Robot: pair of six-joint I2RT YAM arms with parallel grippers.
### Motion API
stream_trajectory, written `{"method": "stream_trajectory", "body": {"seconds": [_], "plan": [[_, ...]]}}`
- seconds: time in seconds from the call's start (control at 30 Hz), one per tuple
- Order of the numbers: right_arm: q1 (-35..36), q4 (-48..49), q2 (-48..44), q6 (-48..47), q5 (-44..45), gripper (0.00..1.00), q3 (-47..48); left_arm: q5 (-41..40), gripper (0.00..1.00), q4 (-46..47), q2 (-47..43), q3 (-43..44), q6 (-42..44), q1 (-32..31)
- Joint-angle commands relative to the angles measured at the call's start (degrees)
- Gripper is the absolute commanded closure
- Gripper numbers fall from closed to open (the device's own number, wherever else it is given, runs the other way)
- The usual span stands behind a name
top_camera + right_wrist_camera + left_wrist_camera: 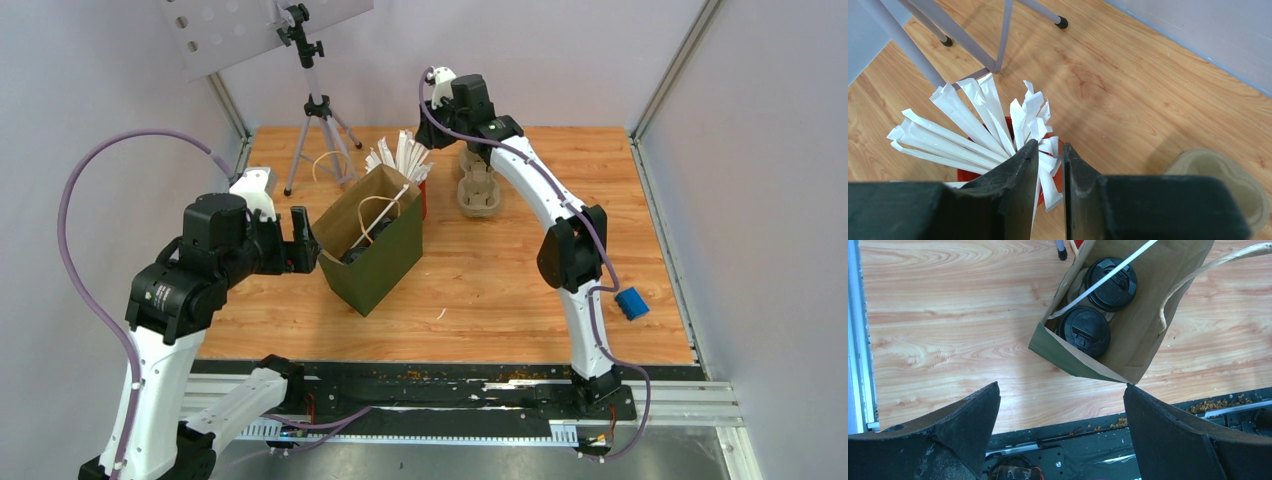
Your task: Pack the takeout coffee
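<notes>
Both takeout coffee cups are inside the green paper bag (385, 262), left of centre on the wooden table (520, 290). Left wrist view looks straight down on the 2 black lids: near cup (1083, 331) and far cup (1111, 284) sit side by side, touching or almost. 1 wrapped straw (1108, 276) leans across the bag mouth over the far cup. Left gripper (1062, 386) hangs just left of the bag with its jaws spread fully wide, nothing between them. Right arm reaches to the far side, right gripper (1050, 146) directly above the red cup (973, 176) of white wrapped straws (963, 120), just behind the bag. Its jaws are nearly together, only a narrow slot left. 1 straw seems to run down through that slot, but can't tell if it's actually pinched or if the jaws are fully closed. Beige pulp tray (478, 190) sits right of the red cup, with no cups in it. Tripod (318, 120) at far left, small blue block (631, 302) by the right edge.
</notes>
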Motion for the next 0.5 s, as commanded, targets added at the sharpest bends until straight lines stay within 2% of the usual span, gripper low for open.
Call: {"method": "stream_trajectory", "body": {"seconds": [0.0, 0.23, 0.47], "plan": [[-0.3, 3.1, 0.1, -0.8, -0.2, 0.79, 1.2, -0.1, 0.00, 0.3, -0.1, 2.2, 0.8, 0.3], [-0.3, 5.1, 1.0, -0.9, -0.8, 0.98, 2.1, -0.3, 0.00, -0.3, 0.2, 3.2, 1.5, 0.3], [-0.3, 5.2, -1.4, -2.9, 0.3, 1.00, 2.5, -0.5, 0.00, -0.3, 0.1, 3.1, 1.7, 0.3]]}}
